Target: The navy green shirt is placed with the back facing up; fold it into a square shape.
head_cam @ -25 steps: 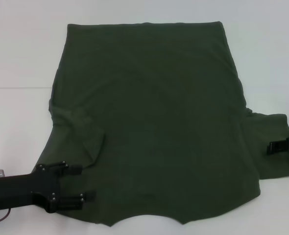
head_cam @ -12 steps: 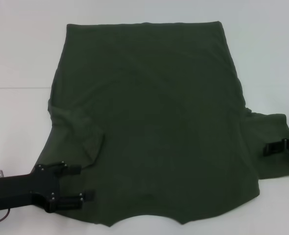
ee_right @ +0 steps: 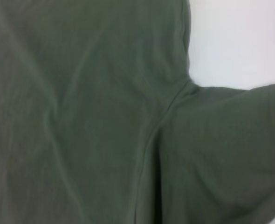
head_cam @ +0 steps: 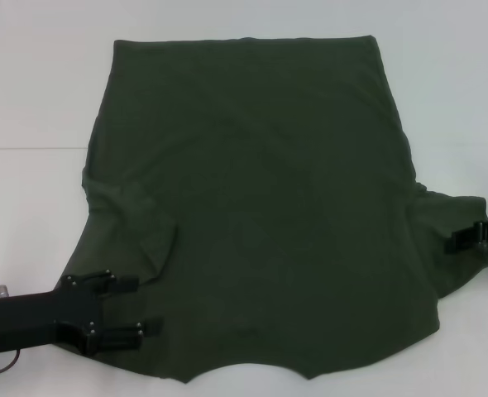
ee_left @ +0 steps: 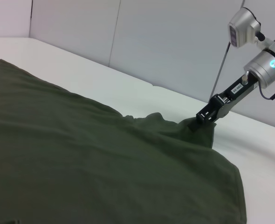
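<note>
Right tool (head_cam: 463,241) closing on the shirt's (head_cam: 252,207) right sleeve near its outer hem, fingers still apart, the sleeve tented up off the table (head_cam: 29,91) at the fingers, as seen from the left wrist view (ee_left: 204,115). Left tool (head_cam: 141,306) low over the near left corner of the shirt, fingers apart with a clear gap between them, held clear above the fabric beside the left sleeve, which sits already turned in over the body; no contact, nothing pinched. Shirt spread flat across the middle of the table, hem at the far side, neckline at the near edge. Likely step: folding the right sleeve inward over the body to match the left. Best done by lifting only enough to free the sleeve from the table, then carrying it straight across toward the centre line and keeping the fold along the side seam, so the body stays unwrinkled. Worth holding the pinch firm until the sleeve lies flat, and keeping the left tool still or pressing lightly to stop the whole shirt from sliding. Soft fabric, likely to drag and bunch if pulled fast.
</note>
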